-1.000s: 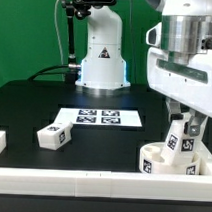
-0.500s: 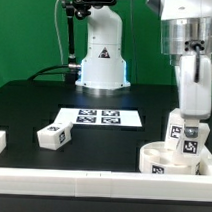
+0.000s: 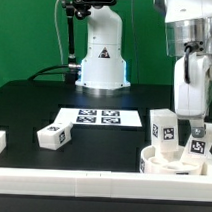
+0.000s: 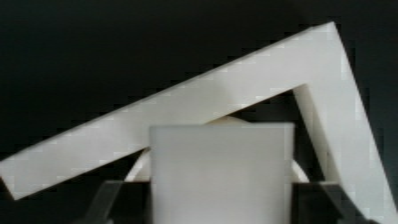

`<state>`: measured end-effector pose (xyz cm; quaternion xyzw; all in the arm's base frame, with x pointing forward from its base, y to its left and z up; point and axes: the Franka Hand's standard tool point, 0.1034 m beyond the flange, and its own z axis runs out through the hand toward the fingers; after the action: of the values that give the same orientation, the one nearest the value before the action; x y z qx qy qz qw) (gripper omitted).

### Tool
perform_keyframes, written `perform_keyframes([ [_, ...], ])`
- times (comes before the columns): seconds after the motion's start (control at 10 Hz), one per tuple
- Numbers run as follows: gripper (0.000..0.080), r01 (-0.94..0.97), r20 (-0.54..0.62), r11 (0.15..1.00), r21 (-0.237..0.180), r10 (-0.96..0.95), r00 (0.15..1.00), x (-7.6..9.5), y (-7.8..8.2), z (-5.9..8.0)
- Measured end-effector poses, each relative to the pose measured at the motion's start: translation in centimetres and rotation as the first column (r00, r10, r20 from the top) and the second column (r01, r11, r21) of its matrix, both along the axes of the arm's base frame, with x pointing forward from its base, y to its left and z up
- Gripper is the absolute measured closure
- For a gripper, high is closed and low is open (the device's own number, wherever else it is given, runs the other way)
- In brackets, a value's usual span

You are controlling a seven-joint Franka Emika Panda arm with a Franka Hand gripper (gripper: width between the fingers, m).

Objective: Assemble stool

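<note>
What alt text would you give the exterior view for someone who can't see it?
A robot gripper is shut on a white leg at the round seat, on the exterior view's right, beside a second leg standing upright on it. A third leg lies loose on the black table near the marker board.

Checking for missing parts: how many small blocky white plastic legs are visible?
3: loose leg by the marker board, upright leg on the round white seat, held leg in the gripper.
</note>
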<state>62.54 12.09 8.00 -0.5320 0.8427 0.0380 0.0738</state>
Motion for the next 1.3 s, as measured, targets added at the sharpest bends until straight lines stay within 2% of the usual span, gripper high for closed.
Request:
perform_keyframes([
  [0.3, 0.0462, 0.083, 0.023, 0.996, 0.036, -0.084, 0.996, 0.1, 0.1, 0.1],
  [0.4, 0.038, 0.073, 0.024, 0.997, 0.038, -0.074, 0.997, 0.0, 0.2, 0.0],
  [0.5, 0.038, 0.057, 0.026, 0.998, 0.036, -0.058, 0.998, 0.0, 0.3, -0.1],
  [0.6, 0.0245, 0.052, 0.027, 0.998, 0.035, -0.053, 0.998, 0.0, 0.3, -0.1],
  [0.7, 0.0179, 0.028, 0.032, 0.999, 0.032, -0.029, 0.999, 0.0, 0.1, 0.0],
  [1.0, 0.0151, -0.156, 0.083, 0.988, -0.011, 0.156, 0.984, 0.3, -2.8, 1.8],
  [1.1, 0.0151, -0.224, 0.081, 0.974, -0.034, 0.226, 0.971, 0.3, -4.4, 1.8],
  [1.2, 0.015, -0.245, 0.061, 0.969, -0.038, 0.247, 0.967, 0.3, -5.6, 1.4],
  [1.3, 0.015, -0.231, 0.063, 0.972, -0.036, 0.233, 0.97, 0.3, -5.2, 1.4],
])
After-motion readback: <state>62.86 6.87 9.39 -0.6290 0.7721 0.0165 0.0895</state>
